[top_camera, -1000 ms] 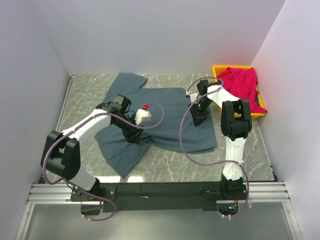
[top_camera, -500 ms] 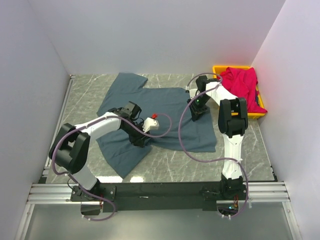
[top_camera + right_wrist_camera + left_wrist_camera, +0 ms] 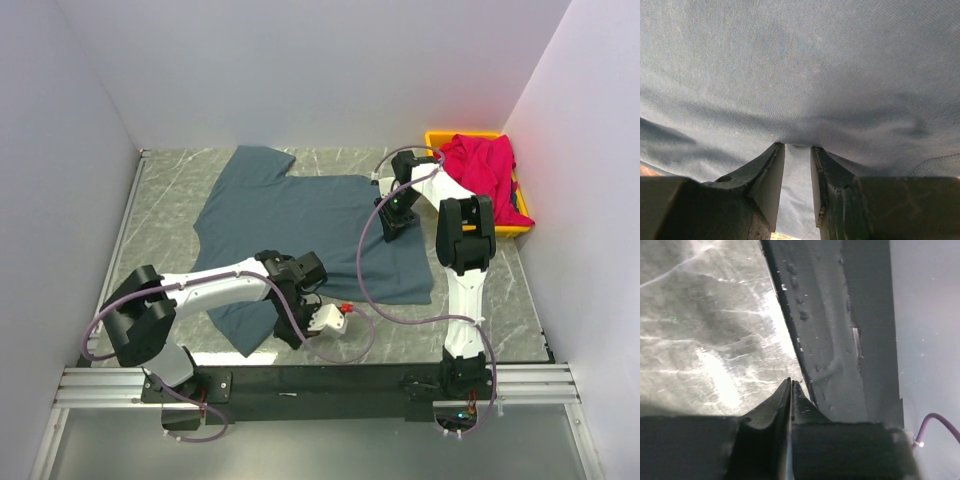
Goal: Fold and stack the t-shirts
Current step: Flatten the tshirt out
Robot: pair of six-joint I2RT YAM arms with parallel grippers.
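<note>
The blue-grey t-shirt lies spread across the marble table, while the red t-shirt is heaped in the yellow bin. The right gripper sits with its fingers apart on the cloth near the blue-grey shirt's right edge. The left gripper, its fingers pressed together with nothing visible between them, sits by the near hem

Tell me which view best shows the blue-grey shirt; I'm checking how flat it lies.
Top external: almost the whole blue-grey t-shirt, spread out. Right wrist shows only close-up cloth at the right tool; left wrist, none.
</note>
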